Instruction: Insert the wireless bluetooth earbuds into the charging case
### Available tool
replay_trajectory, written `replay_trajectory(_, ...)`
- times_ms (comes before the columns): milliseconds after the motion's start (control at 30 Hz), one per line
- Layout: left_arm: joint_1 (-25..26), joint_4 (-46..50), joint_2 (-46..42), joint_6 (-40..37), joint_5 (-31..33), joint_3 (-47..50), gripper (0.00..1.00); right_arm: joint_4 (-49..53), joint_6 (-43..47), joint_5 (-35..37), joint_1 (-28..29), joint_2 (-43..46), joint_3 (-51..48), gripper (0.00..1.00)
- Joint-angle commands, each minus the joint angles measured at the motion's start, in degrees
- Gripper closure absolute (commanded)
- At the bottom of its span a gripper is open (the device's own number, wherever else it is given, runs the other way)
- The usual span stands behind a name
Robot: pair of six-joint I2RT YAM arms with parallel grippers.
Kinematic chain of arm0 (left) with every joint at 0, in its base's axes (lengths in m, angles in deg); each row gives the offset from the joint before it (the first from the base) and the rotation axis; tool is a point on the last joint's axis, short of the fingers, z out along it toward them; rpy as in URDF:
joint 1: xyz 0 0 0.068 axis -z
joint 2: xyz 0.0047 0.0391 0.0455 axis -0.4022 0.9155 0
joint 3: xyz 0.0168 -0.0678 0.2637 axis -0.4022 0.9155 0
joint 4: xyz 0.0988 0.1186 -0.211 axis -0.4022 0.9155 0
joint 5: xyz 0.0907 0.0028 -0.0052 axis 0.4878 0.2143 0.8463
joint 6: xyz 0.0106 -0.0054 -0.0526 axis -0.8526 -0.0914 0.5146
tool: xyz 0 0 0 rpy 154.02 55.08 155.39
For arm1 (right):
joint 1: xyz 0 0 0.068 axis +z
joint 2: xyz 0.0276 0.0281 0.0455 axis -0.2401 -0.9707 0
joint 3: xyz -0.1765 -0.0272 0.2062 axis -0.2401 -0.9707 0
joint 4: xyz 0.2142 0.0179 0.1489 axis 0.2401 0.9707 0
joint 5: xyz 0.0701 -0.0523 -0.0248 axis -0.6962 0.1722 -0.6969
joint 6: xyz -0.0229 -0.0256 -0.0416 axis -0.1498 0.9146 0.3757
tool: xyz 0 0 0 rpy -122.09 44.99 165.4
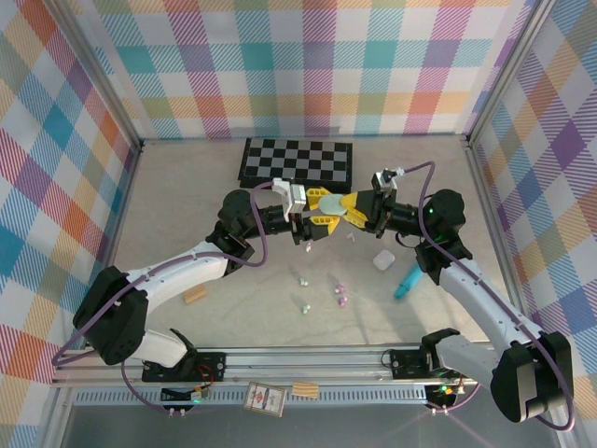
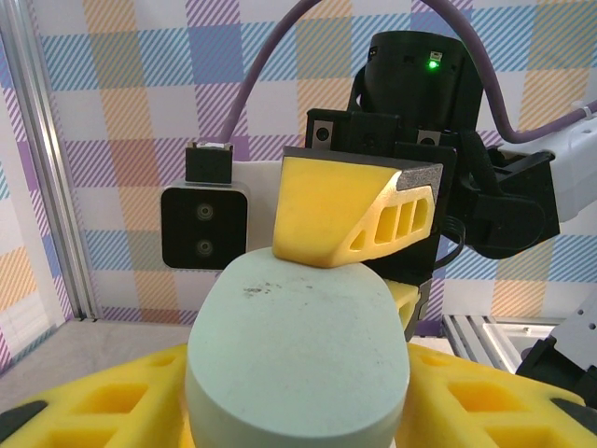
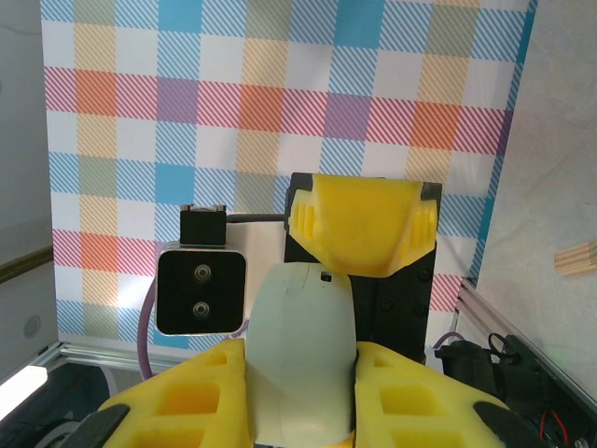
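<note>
At 6 o'clock, on the near rail, lie a small printed card and a pale wooden strip. Further in, at about 8 o'clock, a tan cork-like block rests on the beige tabletop.

Just short of the centre lie the tiny glossy plastic earbuds, loose on the surface. Two whitish earbuds have two pink-purple earbuds near their 3 o'clock. At 4 o'clock lies a teal stick-shaped object, with a small white rounded case just beside it at its 11 o'clock.

Above the centre, a pale mint-green pebble-shaped charging case is held off the table, well apart from the earbuds at its 6 o'clock. The left gripper reaches in from 9 o'clock and the right gripper from 3 o'clock. Only the right is clenched on it; the left is part open around it.

In the left wrist view the case sits between the left gripper's yellow fingers. The right gripper's finger presses on its far end. In the right wrist view the case stands between the right gripper's own fingers.

At 12 o'clock, by the plaid far wall, lies a black-and-white chequered board.
</note>
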Motion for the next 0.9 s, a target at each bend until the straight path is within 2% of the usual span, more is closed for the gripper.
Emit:
replay_trajectory(0, 0.5, -2.3, -0.1, -0.4, -1.0, -1.0, 0.49, -2.0, 0.7, 0.2, -0.1, 1.2, 1.2, 0.88)
replay_trajectory(300, 0.5, -2.2, -0.3, -0.4, -0.7, -0.4, 0.47, -2.3, 0.6, 0.3, -0.2, 1.6, 1.0, 0.88)
replay_trajectory(733, 0.5, -1.4, -1.1, -0.6, -1.4, -0.7, 0.63, 1.7, 2.1, 0.5, -0.1, 1.9, 1.8, 0.88)
replay_trajectory(800, 0.5, -0.9, -1.3, -0.8, -1.4, -0.8, 0.63, 3.3, 3.0, 0.6, -0.1, 2.1, 2.0, 0.84)
replay_trajectory(867, 0.5, -0.3, -1.4, -1.1, -1.4, -0.6, 0.64, 5.3, 4.3, 0.9, -0.1, 2.3, 2.3, 0.76)
